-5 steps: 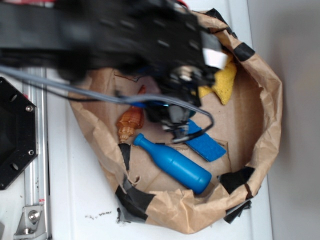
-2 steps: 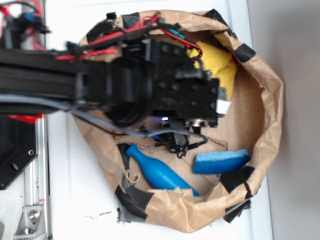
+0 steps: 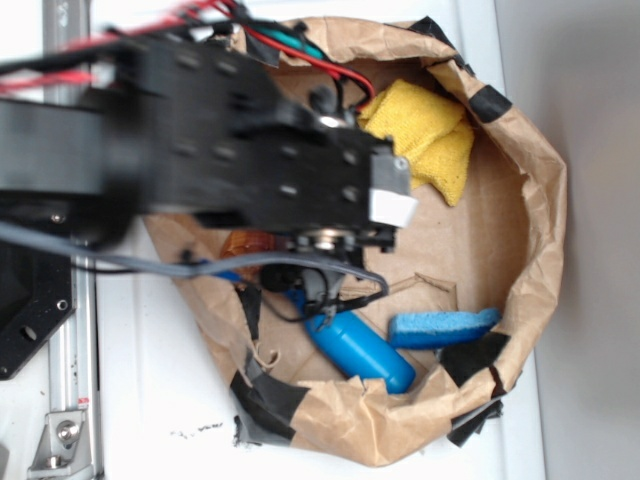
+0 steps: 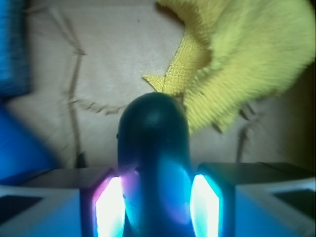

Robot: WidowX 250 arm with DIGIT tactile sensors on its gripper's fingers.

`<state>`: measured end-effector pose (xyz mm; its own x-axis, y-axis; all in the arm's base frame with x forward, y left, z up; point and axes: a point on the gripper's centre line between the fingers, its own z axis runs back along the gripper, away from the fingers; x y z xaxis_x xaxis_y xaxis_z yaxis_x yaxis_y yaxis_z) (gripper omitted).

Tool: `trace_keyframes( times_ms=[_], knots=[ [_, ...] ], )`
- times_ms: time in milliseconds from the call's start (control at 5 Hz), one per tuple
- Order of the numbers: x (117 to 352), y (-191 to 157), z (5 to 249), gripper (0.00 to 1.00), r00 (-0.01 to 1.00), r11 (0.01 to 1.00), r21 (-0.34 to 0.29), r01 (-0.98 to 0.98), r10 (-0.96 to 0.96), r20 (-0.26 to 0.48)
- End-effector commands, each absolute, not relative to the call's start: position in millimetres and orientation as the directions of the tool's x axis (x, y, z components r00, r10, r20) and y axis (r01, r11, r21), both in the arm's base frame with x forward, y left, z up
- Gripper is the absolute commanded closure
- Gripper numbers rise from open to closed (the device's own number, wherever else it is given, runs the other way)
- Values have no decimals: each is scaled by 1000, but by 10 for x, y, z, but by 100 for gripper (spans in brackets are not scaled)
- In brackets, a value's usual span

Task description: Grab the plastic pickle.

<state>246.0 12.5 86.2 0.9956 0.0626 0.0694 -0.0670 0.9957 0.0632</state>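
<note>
We judge the grab itself to be in hand: in the wrist view the pickle (image 4: 154, 163) sits between the two lit pads (image 4: 109, 205) of our gripper (image 4: 155, 207), its rounded dark green end sticking out ahead of them. The pads press against its sides with no gap showing, so we read the gripper as narrowed onto the pickle and holding it. Below it lies the brown paper floor, with the yellow cloth (image 4: 247, 54) ahead to the right and a blurred blue shape (image 4: 22, 153) to the left.

From the outside view the arm (image 3: 200, 150) covers the pickle, so we cannot confirm from there whether it is off the floor. The blue bottle (image 3: 360, 350) and blue sponge (image 3: 440, 326) lie near the paper bag's (image 3: 540, 200) lower wall. The next move, as we judge it, calls for a straight lift with the squeeze kept firm, since the glossy toy could slip.
</note>
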Motion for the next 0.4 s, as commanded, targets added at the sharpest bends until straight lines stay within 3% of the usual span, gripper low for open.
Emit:
trace_keyframes(
  times_ms=[0,200],
  knots=[
    [2636,-11,1634,100,965,987,6,-163,158,211],
    [2684,10,1499,100,963,980,19,-197,190,189]
  ],
)
